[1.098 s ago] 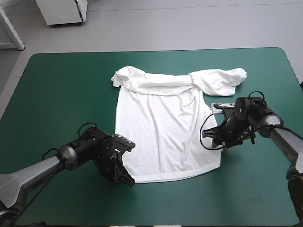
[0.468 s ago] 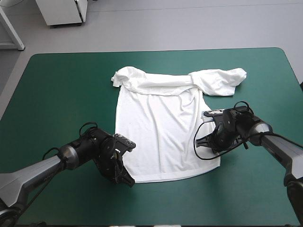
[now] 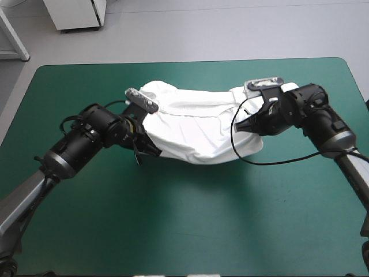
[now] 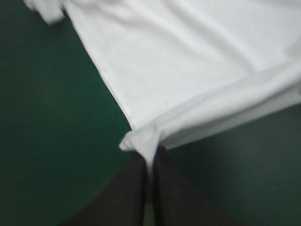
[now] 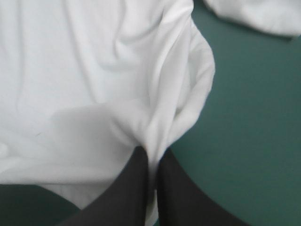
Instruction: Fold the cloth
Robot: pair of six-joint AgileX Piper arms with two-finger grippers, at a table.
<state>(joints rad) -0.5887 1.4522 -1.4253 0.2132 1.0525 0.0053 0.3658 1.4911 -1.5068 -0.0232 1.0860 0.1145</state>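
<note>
Both grippers are clamped on the T-shirt (image 3: 196, 130) here. The left gripper (image 3: 151, 147) has its black fingers all but closed on one hem corner, and the right gripper (image 3: 245, 124) is pinched the same way on the other corner. The shirt sits across the far half of the teal-green cover (image 3: 190, 231), roughly in the middle. Its hem edge is held up off the table, and a sleeve (image 3: 290, 91) lies out past the right arm. What worries me: in the left wrist view the bite looks tiny, just a little nub of fabric past the fingertips. Any tug between the two arms could pop that corner loose, and the lifted hem would drop. The right side has a fatter wad of cloth bunched in, which I'd guess means wrinkles get pressed in when it's laid down. Also the middle sags between the grippers — if they don't travel evenly the hem lands crooked against the shoulders, and that loose sleeve ends up sticking out of the bundle.
</note>
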